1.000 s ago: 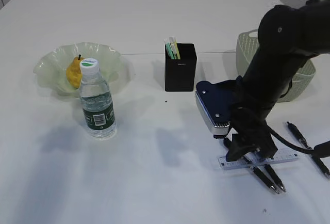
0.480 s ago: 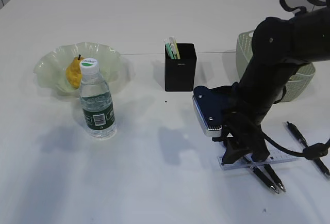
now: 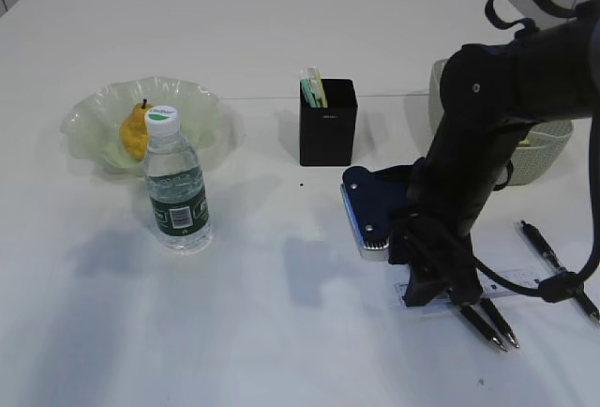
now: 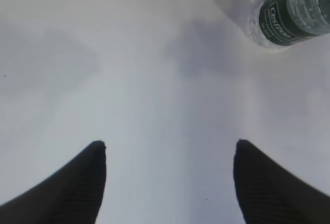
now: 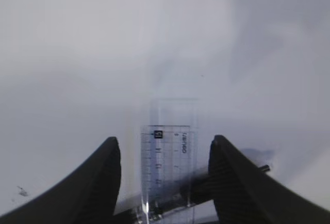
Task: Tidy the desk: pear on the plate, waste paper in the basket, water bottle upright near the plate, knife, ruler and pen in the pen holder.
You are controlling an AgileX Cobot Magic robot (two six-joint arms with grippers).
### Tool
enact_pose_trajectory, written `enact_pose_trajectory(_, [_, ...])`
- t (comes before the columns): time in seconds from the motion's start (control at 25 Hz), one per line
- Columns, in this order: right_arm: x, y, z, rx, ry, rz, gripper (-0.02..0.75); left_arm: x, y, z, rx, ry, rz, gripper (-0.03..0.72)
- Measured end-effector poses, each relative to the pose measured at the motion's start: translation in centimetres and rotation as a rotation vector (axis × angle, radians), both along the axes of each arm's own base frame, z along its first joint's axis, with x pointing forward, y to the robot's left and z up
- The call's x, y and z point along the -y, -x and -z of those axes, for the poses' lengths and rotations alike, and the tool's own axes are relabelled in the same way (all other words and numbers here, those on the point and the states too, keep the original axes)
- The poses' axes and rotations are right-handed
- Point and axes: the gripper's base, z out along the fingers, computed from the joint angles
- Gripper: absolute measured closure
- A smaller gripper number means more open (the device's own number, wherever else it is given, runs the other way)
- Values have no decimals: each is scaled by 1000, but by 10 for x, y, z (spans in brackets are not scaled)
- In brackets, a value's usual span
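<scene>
My right claw (image 5: 164, 175) is down at the desk (image 3: 281, 32), fingers spread either side of the ruler (image 5: 166, 170), a gap on each side, nothing pinched. The ruler lies flat across two dark pens (image 3: 487, 318); a third pen (image 3: 541, 243) lies just to the right near my cable. Those pens sit right under the ruler, so they crowd the pick.

Left claw (image 4: 167, 182) is spread wide over bare desk, holding nothing; only the water bottle (image 4: 291, 10) is at the top corner of its view.

Pen holder (image 3: 327, 122) stands up-left of my arm, light green sticks already in it, small logo on the front, unreadable. Basket (image 3: 544, 154) is behind my arm, partly hidden. Pear (image 3: 134, 131) is on the plate (image 3: 94, 112), bottle upright just in front of it.

Text: bottle label starts "Cest…", white on dark green, with a barcode. Ruler print reads "deli", I think; blurred.
</scene>
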Motion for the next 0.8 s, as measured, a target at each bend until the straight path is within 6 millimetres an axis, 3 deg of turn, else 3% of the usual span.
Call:
enact_pose_trajectory(0.32, [3, 14, 15, -45, 70, 62, 327, 0, 0, 0, 0, 0, 0, 157])
enact_pose_trajectory(0.8, [2, 6, 17, 41, 54, 69, 327, 0, 0, 0, 0, 0, 0, 158])
